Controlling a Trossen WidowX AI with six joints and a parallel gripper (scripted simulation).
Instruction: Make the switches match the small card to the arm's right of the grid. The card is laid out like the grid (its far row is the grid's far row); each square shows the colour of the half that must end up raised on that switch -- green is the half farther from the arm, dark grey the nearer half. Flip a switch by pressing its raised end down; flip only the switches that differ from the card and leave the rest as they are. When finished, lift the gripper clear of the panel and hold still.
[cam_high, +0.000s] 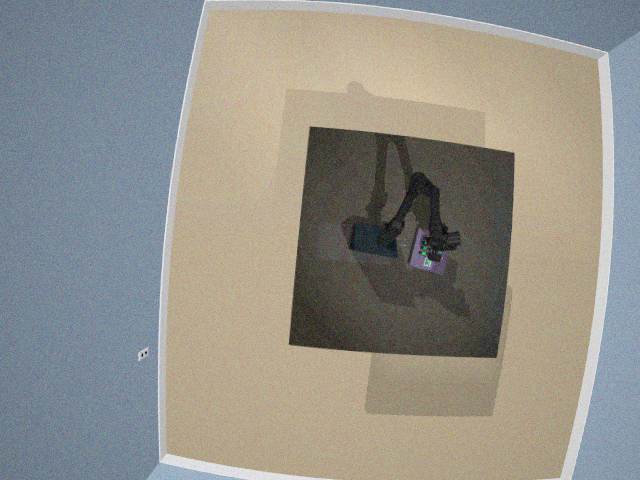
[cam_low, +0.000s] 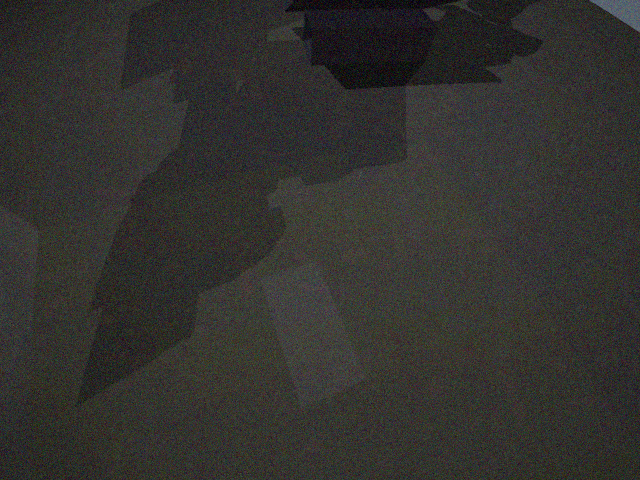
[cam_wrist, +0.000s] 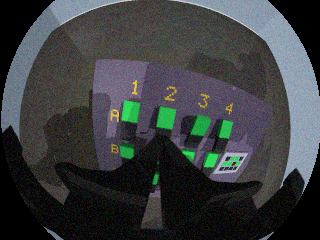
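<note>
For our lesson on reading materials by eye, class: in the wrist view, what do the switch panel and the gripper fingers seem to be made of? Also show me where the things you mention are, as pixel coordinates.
Switch panel (cam_wrist: 107, 75): perhaps painted board or plastic, matt; its flat purple face shows no grain or sharp glints.

Gripper fingers: probably hard plastic, though coated metal is possible; smooth, black, crisp-edged.

Top and wrist views both facing the panel (cam_high: 417, 260) (cam_wrist: 120, 75)
</note>
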